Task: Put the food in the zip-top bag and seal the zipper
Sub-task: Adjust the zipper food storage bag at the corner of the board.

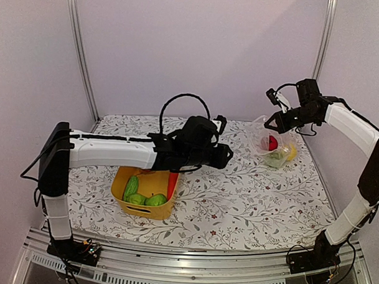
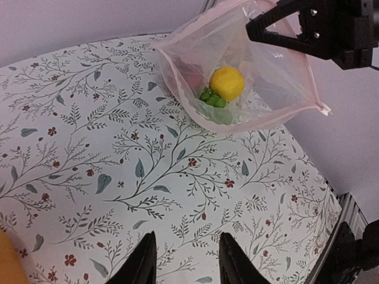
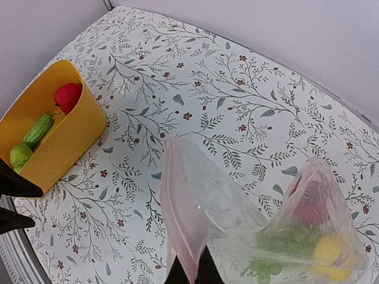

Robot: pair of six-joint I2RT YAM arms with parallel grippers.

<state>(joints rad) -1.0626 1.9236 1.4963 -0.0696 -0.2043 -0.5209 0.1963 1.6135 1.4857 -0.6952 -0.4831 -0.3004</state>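
The patterned table [image 1: 256, 200] lies bare between the yellow basket [image 1: 154, 212] and the zip-top bag [image 1: 278, 148] — 1 wide lane, open also along the front right edge. 2 things stand in the way: the left arm [image 1: 114, 152], stretched across above the basket's rear rim, and the right gripper [image 1: 268, 123], which holds the bag's mouth up off the cloth at the right rear — its arm arching over that side.

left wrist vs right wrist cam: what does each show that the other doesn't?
Left wrist only: the right arm's base, at the edge of the floral cloth. Right wrist only: food in the yellow basket, a red fruit, a cucumber and a lime. Both: the left end effector, and the zip-top bag pinched at its rim by the right end effector, with the lemon and green grapes inside.
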